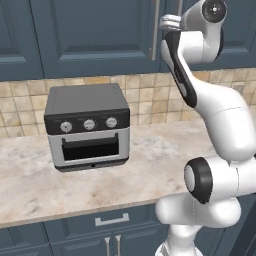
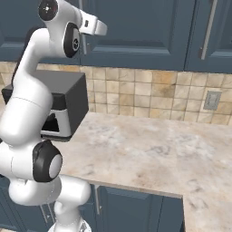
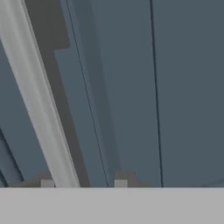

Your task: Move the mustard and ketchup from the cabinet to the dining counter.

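Gripper [image 3: 83,183] open around the cabinet [image 1: 90,35] door's bar handle [image 3: 37,100], which runs up from its fingertips; we judge the placement serves pulling the door open.

The cabinet [image 1: 95,35] doors are shut, so whatever stands inside is hidden, and their tops run off the upper edge. The end effector [image 3: 83,183] shows as two fingertip stubs at the hand view's bottom, either side of the bar handle [image 3: 37,100]; contact cannot be judged. The toaster oven [image 2: 68,97] is half hidden behind the arm
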Motion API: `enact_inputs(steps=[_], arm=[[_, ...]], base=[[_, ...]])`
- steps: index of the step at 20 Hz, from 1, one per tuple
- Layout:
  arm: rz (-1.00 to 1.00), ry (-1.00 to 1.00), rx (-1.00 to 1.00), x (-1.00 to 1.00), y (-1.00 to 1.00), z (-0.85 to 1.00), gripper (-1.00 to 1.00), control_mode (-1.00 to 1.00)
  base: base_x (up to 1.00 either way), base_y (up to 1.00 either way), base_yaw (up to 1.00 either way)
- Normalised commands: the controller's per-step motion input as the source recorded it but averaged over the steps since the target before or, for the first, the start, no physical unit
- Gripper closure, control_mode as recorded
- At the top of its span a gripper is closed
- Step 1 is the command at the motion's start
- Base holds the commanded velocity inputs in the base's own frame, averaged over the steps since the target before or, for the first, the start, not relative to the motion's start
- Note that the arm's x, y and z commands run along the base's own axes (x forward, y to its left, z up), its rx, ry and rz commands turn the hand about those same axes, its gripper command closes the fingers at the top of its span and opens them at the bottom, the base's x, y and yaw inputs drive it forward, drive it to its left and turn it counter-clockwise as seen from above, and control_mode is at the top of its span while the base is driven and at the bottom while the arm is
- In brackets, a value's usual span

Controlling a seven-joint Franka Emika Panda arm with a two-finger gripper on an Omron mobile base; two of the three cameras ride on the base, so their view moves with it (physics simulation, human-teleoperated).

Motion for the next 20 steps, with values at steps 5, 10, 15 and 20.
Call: enact_inputs(steps=[5, 10, 15, 20], arm=[[-0.11, 0.0, 0.02, -0.55, -0.4, 0.0, 1.0, -1.0], [-0.06, 0.0, 0.02, -0.76, -0.4, 0.0, 1.0, -1.0], [-0.05, 0.0, 0.01, -0.87, -0.38, 0.0, 1.0, -1.0], [-0.05, 0.0, 0.02, -0.91, -0.37, 0.0, 1.0, -1.0]], base=[[0.0, 0.0, 0.0], [0.0, 0.0, 0.0], [0.0, 0.0, 0.0], [0.0, 0.0, 0.0]])
